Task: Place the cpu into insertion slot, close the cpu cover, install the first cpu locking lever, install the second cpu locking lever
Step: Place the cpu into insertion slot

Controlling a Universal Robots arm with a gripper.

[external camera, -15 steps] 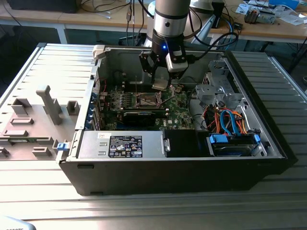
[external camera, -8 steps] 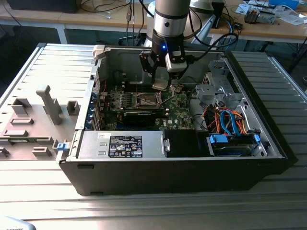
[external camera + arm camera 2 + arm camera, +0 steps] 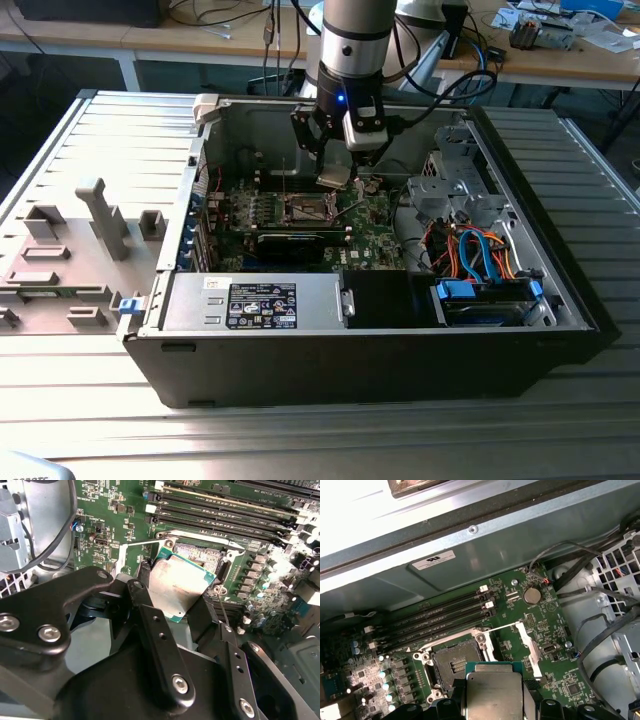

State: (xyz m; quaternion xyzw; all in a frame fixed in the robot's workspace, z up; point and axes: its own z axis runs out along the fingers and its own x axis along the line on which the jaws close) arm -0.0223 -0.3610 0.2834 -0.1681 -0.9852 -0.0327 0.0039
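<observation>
Grey plastic fixtures [image 3: 95, 225] stand at the exterior view's left edge of the ribbed metal table [image 3: 320, 440], just beside the open computer case [image 3: 560, 270]. Inside the case, a silvery power supply [image 3: 260, 305] runs along the near wall, and the green motherboard [image 3: 375, 245] lies flat on the case floor behind it.

Near the middle of the motherboard sits the insertion slot [image 3: 307, 208], its dark centre uncovered inside a silvery rim. In the first wrist view the slot [image 3: 454, 664] lies between the row of memory slots [image 3: 435, 616] and a silvery strip that seems to be the cpu cover [image 3: 530, 650], lifted off the slot and seen edge-on.

The gripper [image 3: 336, 168] hangs over the board toward the exterior view's right of the slot. Its two black fingers [image 3: 155, 635] are clamped on opposite edges of the cpu [image 3: 176, 584]. The chip is tilted, its metal top showing, and it is held above the board, partly over the slot's edge and not seated. In the first wrist view the cpu [image 3: 495, 692] sits just beside the slot's rim.

Farther to the exterior view's right, a metal drive cage [image 3: 445, 180] and blue cables [image 3: 480, 250] fill that end of the case.
</observation>
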